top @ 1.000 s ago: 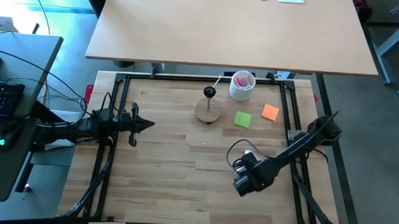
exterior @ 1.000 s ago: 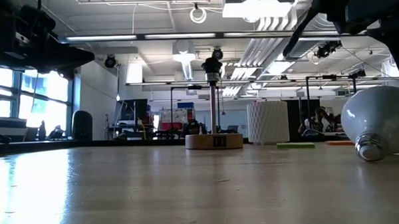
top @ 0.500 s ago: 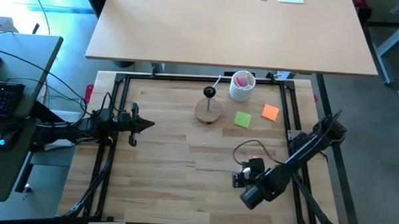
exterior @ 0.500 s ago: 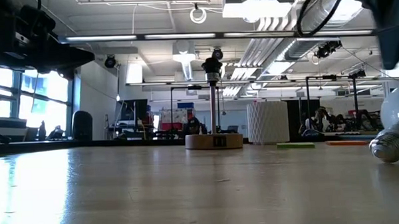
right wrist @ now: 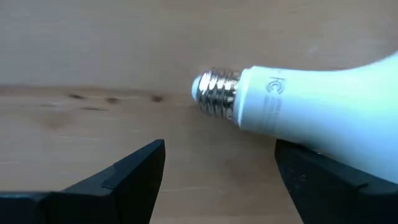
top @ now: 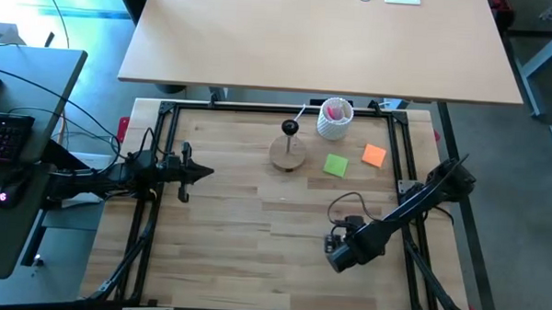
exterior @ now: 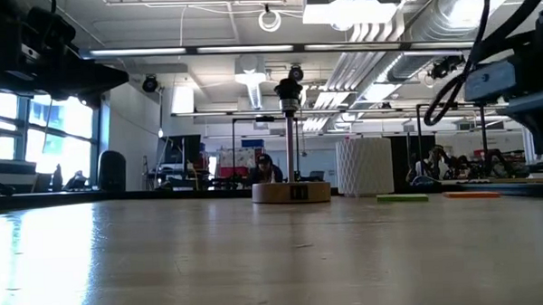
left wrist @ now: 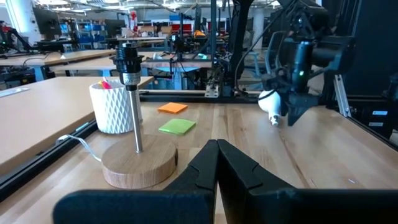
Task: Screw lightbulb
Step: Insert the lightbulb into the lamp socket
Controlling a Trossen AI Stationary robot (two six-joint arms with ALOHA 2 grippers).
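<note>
The right gripper (top: 331,252) hangs low over the near right part of the wooden table (top: 246,218), its two dark fingers (right wrist: 134,171) spread wide apart. The lightbulb (right wrist: 311,109) lies on its side on the boards just ahead of those fingers, its threaded metal base pointing sideways and its white body running off toward one finger. Nothing is clamped: both fingertips stand clear of the bulb, with bare wood showing between them. From the left wrist view, the bulb (left wrist: 270,102) shows as a small white shape right beneath the right gripper (left wrist: 292,112), close to the tabletop. In the high view the arm itself covers the bulb.

The left gripper (top: 202,172) waits at the left side of the table, well away from the bulb, with its fingers (left wrist: 214,171) pressed together and holding nothing.

Toward the far edge stands the black socket (top: 290,129) on its round wooden base (top: 288,153), with a white ribbed cup (top: 333,119) near it, and a green note (top: 335,164) and an orange note (top: 374,156) beside them.
</note>
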